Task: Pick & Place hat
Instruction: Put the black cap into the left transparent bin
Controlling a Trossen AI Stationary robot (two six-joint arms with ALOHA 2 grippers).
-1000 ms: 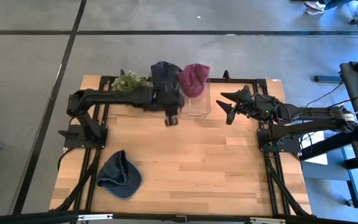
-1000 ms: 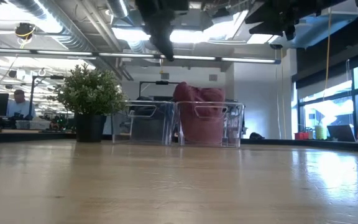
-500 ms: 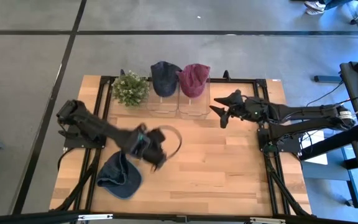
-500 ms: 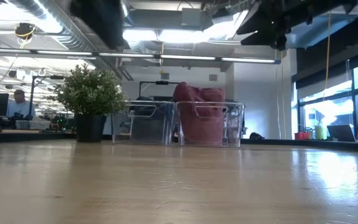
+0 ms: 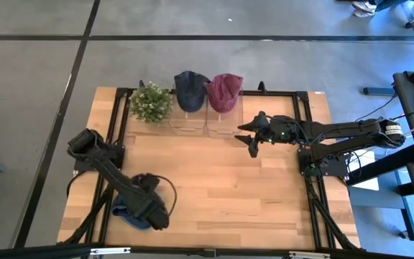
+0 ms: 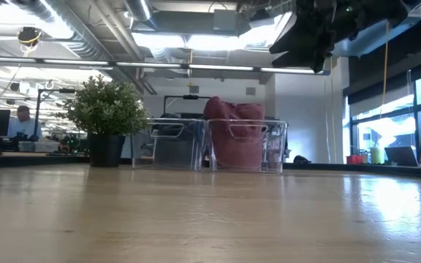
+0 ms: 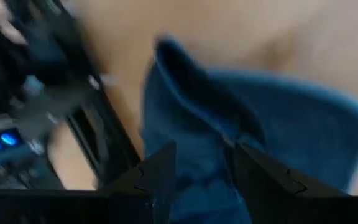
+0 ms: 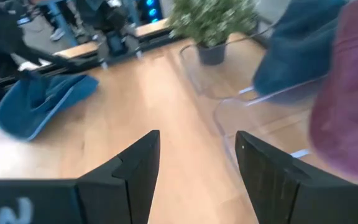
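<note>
One hat is left on the boards, operator, and your left gripper [image 5: 155, 208] is right over it! That's the blue hat [image 7: 272, 130], lying crumpled at the near left corner of the table [image 5: 264, 194], soft cloth slumped in loose folds with a raised rim along one side. Look at the left wrist view: your fingers [image 7: 157, 171] stand apart with the fabric between and beyond them, nothing clamped yet. I'd call this the reach step, the pick itself not yet made. Your next move, as I read it, is to come down onto a thick fold or the rim and close there, because limp cloth like this will sag and could slip from a shallow pinch.

Further back, your right gripper [image 5: 251, 137] hangs above the table's far right, fingers [image 8: 126, 171] partly open and empty, just beside the clear bins.

At the far edge, the navy hat [image 5: 189, 88] and the maroon hat [image 5: 223, 91] sit domed in two hard, clear bins [image 5: 225, 126], side by side, with the bushy potted plant [image 5: 149, 102] at their left
</note>
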